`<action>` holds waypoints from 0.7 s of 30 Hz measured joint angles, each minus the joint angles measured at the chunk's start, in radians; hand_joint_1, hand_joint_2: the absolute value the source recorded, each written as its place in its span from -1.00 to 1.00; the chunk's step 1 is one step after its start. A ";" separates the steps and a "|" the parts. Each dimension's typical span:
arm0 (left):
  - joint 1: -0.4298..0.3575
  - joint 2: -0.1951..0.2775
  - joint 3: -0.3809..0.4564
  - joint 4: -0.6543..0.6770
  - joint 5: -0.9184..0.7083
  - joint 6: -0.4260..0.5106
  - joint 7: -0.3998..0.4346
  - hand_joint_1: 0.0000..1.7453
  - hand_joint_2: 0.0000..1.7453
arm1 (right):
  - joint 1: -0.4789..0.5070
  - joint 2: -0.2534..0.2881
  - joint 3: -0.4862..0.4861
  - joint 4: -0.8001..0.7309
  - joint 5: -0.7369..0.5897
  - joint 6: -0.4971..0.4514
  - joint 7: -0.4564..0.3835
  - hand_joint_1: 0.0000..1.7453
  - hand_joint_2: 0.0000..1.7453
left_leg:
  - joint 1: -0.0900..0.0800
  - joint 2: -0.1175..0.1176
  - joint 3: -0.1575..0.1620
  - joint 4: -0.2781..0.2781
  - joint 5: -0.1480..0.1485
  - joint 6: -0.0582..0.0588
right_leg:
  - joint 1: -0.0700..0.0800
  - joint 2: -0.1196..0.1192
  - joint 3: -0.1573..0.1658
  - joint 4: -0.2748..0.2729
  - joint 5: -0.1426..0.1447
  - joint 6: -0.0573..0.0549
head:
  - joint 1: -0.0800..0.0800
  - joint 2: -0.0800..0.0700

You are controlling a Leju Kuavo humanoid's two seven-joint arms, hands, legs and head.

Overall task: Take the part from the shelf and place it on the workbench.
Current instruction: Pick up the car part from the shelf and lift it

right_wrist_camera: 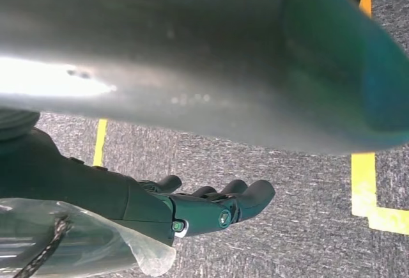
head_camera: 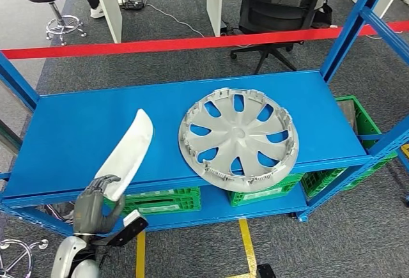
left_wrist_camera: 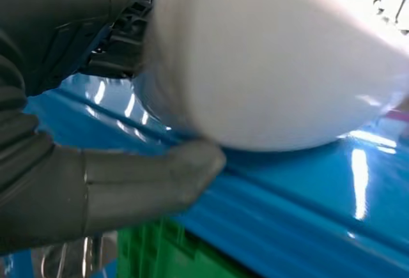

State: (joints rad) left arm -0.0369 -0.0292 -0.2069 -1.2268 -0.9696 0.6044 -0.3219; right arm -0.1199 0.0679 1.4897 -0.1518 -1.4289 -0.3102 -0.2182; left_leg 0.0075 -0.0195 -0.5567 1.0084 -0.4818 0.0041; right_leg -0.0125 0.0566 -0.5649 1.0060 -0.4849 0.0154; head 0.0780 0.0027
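White part in left hand, shelf edge

floor: grey carpet | red tape line | office chair

Left hand grips; right hand hangs loosely uncurled

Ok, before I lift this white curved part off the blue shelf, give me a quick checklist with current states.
1. Left hand holds the long white curved panel at its near end: ok.
2. Firmness of that grip: cannot tell, the left wrist view is blurred.
3. Panel apart from the silver plastic wheel cover: ok.
4. Panel fully off the blue metal shelf: cannot tell.
5. Right hand holds nothing, fingers apart, over carpet: ok.
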 joint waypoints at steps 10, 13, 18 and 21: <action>-0.037 0.005 0.013 -0.018 -0.015 0.036 0.000 1.00 1.00 | -0.002 0.000 0.005 0.000 0.000 0.000 -0.003 -1.00 -1.00 | 0.000 0.000 0.000 0.000 0.000 0.000 | 0.000 0.000 0.000 0.000 0.000 0.000 | 0.000 0.000; -0.042 0.005 0.013 -0.023 -0.015 0.036 0.000 1.00 1.00 | -0.002 0.000 0.005 0.000 0.000 -0.001 -0.003 -1.00 -1.00 | 0.000 0.000 0.000 0.000 0.000 0.000 | 0.000 0.000 0.000 0.000 0.000 0.000 | 0.000 0.000; -0.045 0.006 0.013 -0.027 -0.015 0.037 0.000 1.00 1.00 | -0.002 0.000 0.005 0.000 0.000 -0.001 -0.003 -1.00 -1.00 | 0.000 0.000 0.000 0.000 0.000 0.000 | 0.000 0.000 0.000 0.000 0.000 0.000 | 0.000 0.000; -0.045 0.006 0.013 -0.030 -0.014 0.043 -0.002 1.00 1.00 | -0.002 0.000 0.005 0.000 0.000 -0.001 -0.003 -1.00 -1.00 | 0.000 0.000 0.000 0.000 0.000 0.000 | 0.000 0.000 0.000 0.000 0.000 0.000 | 0.000 0.000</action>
State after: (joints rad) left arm -0.0820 -0.0231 -0.1934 -1.2568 -0.9832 0.6479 -0.3242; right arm -0.1223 0.0680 1.4945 -0.1518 -1.4289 -0.3109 -0.2216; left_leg 0.0075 -0.0195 -0.5566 1.0084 -0.4818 0.0041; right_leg -0.0125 0.0566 -0.5647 1.0060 -0.4849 0.0154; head 0.0779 0.0027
